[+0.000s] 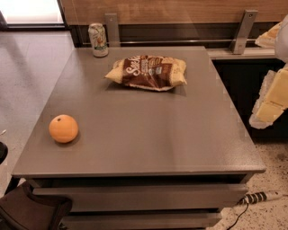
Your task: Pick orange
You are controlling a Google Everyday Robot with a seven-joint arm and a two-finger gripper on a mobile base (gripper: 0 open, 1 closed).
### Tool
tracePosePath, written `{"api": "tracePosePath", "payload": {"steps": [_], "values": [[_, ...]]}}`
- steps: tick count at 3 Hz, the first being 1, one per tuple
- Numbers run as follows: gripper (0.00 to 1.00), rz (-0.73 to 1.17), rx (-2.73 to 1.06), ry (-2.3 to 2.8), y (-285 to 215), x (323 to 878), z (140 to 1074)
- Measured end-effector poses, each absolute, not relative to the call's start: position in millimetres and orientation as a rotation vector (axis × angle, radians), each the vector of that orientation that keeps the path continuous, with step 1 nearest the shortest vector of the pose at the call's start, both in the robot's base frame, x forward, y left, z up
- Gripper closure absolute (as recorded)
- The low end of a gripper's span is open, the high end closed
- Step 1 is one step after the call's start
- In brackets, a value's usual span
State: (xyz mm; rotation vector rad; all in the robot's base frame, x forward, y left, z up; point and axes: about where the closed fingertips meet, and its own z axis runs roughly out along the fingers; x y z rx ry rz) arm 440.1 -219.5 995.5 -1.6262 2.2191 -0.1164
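Drawer fronts (pixel 139 196) sit nearest, under the front edge of a grey table (pixel 148 139), with a dark seat (pixel 31 211) at the near left and a white power strip (pixel 263 196) on the speckled floor at the near right. On the tabletop, the orange (pixel 63 128) rests near the left edge, towards the front, its small dark stem dimple facing up. The gripper (pixel 272 101) hangs off the right side of the table, well apart from the orange and touching nothing; it is wide open. Farther back, a brown and yellow chip bag (pixel 147 72) lies flat near the middle. A drink can (pixel 98 39) stands upright at the far left corner, below a wood-panelled wall (pixel 157 11).
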Motion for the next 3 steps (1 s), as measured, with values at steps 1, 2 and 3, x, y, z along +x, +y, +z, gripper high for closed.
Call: {"api": "tracePosePath", "payload": {"steps": [1, 2, 3], "values": [[0.0, -0.117, -1.626, 2.219, -219.5, 440.1, 995.5], [0.0, -0.113, -1.614, 2.206, -217.5, 442.6, 996.9], [0.0, -0.1, -1.599, 2.191, -213.8, 444.9, 995.8]]}}
